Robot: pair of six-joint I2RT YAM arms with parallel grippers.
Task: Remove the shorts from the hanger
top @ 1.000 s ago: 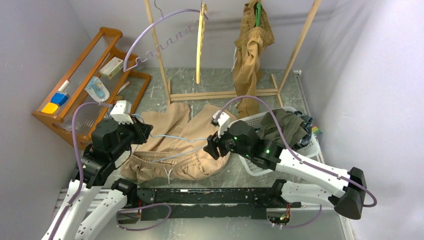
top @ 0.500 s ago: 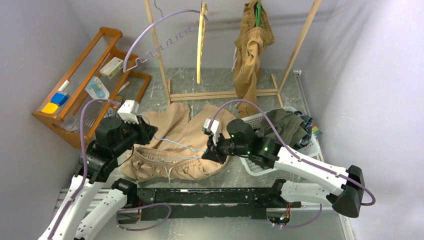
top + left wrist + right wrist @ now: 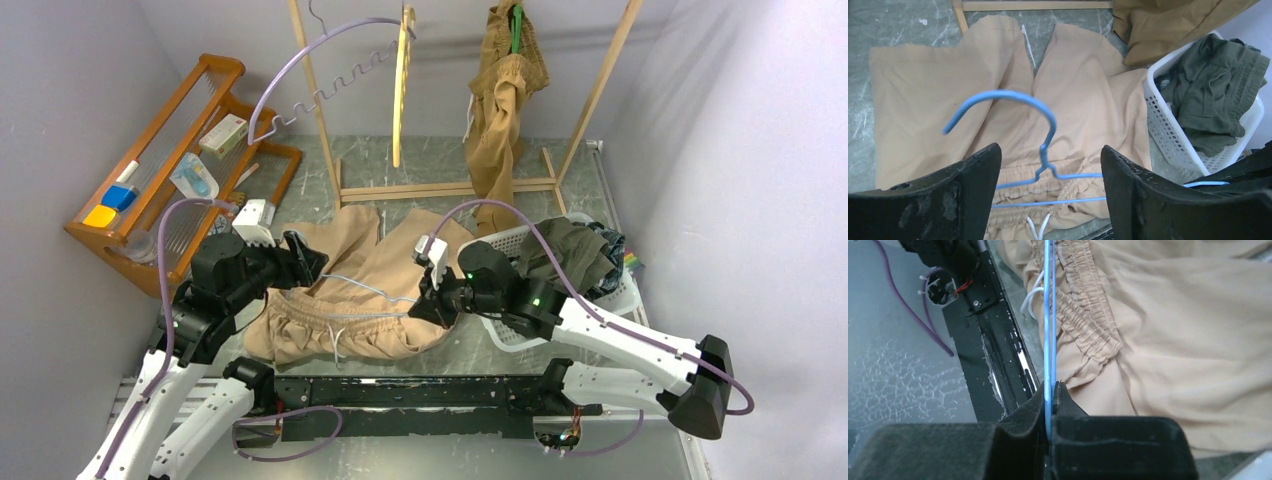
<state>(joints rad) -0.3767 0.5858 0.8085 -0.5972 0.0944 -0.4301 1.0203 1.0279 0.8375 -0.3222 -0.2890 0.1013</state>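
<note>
My right gripper [image 3: 1052, 390] is pinched tight on the blue hanger [image 3: 1008, 92]; my left gripper [image 3: 1048, 165] gapes wide, empty. The beige shorts [image 3: 1088, 100] lie flat on the tabletop [image 3: 898, 20], hanger held up above their waistband.

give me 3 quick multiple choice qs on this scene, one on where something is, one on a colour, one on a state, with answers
1. Where do the olive green shorts lie?
A. on the hanging rail
B. in the white basket
C. flat on the table

2. What colour is the wire hanger held above the light beige shorts?
A. red
B. white
C. blue

3. How is the right gripper?
A. wide open, holding nothing
B. shut on the wire hanger
C. shut on a drawstring

Answers:
1 B, the left wrist view shows them heaped inside the basket's mesh walls.
2 C, its hook and bar show blue against the beige cloth.
3 B, the right wrist view shows the blue wire pinched between the closed fingers.
</note>
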